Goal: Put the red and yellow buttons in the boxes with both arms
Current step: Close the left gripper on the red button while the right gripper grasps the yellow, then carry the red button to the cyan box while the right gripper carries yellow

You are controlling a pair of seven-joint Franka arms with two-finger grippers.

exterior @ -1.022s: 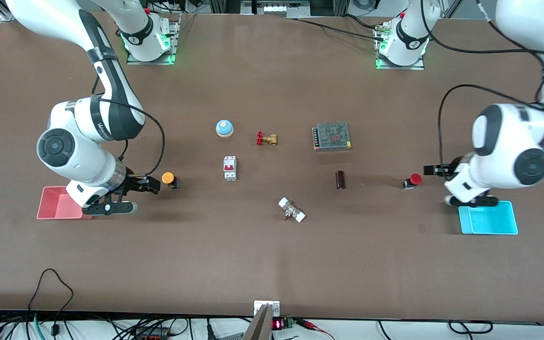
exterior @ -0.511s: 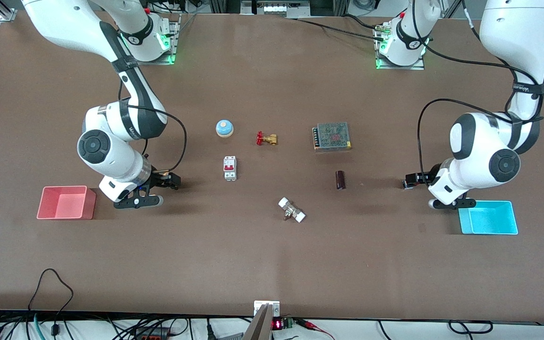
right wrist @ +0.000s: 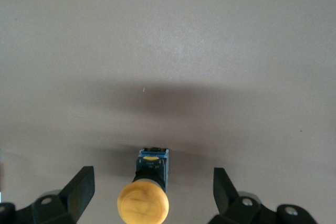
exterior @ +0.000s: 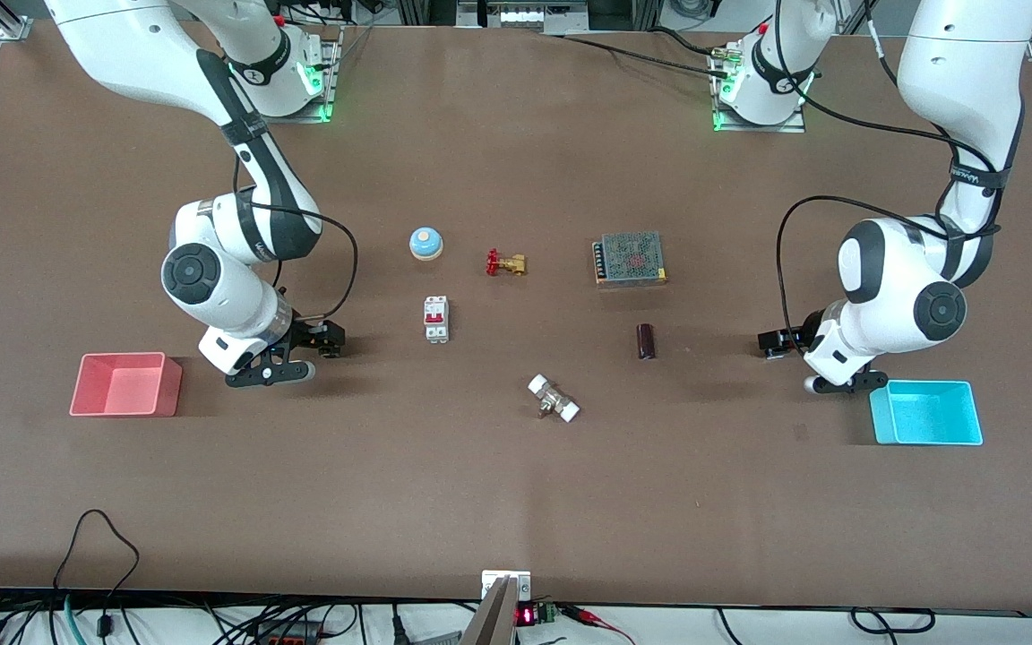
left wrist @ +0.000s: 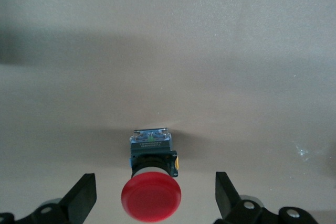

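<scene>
Closest to the front camera sits the cyan-blue bin [exterior: 928, 413] at the left arm's end of the table, with the pink-red bin [exterior: 125, 384] a touch farther back at the right arm's end, both holding nothing. Between them, near the middle, lies a small white-ended fitting [exterior: 554, 399]. A little farther back both grippers are hovering above the table. The right gripper [exterior: 330, 338] is beside the pink-red bin, toward the table's middle, and its wrist view shows its fingers [right wrist: 80, 188] spread wide with the yellow button [right wrist: 143, 199] lying on its side between them, touching neither. The left gripper [exterior: 771, 342] is just beside the cyan-blue bin, likewise toward the middle, and its wrist view tells the same story: fingers [left wrist: 84, 196] wide apart, the red button [left wrist: 151, 195] on its side on the table between them, ungripped. In the front view the grippers themselves cover both buttons. On about the same line across the table are a dark cylinder [exterior: 646, 341] and a white circuit breaker [exterior: 435, 319]. Farther back come a brass valve with a red handle [exterior: 505, 262], a metal mesh-topped box [exterior: 630, 259], and a blue dome with a white base [exterior: 425, 242].
</scene>
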